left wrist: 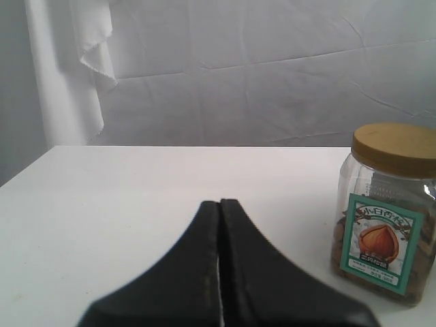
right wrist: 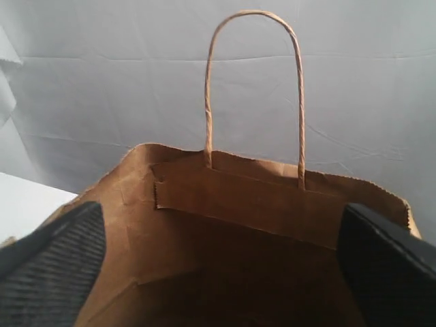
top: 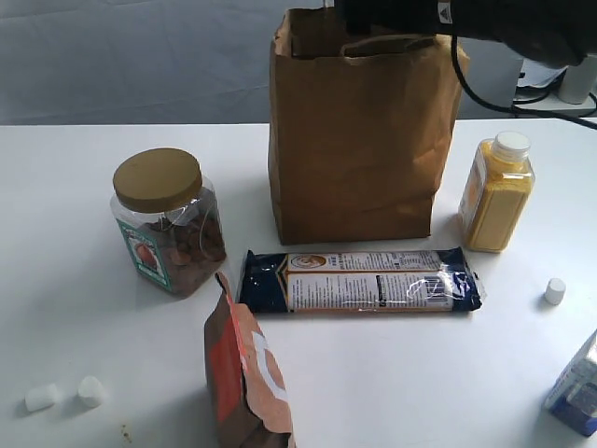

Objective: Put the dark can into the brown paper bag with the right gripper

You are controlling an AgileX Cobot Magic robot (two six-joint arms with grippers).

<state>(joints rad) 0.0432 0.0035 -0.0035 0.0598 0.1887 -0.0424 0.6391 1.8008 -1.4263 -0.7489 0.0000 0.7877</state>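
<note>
Jaws of the right tool (right wrist: 218,231) stand spread wide over the brown paper bag (top: 354,140), whose interior looks too dark to read; the left tool (left wrist: 219,211) is pressed together.

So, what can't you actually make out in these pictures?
- The dark can: it shows in no view. It may be inside the brown paper bag, but the bag's walls hide the inside in the exterior view, and the right wrist view shows only shadow there.
- The right pincer: the exterior view's top edge cuts it off; the wrist view shows it open and empty.
- The blue box: cut off at the exterior view's corner.
</note>
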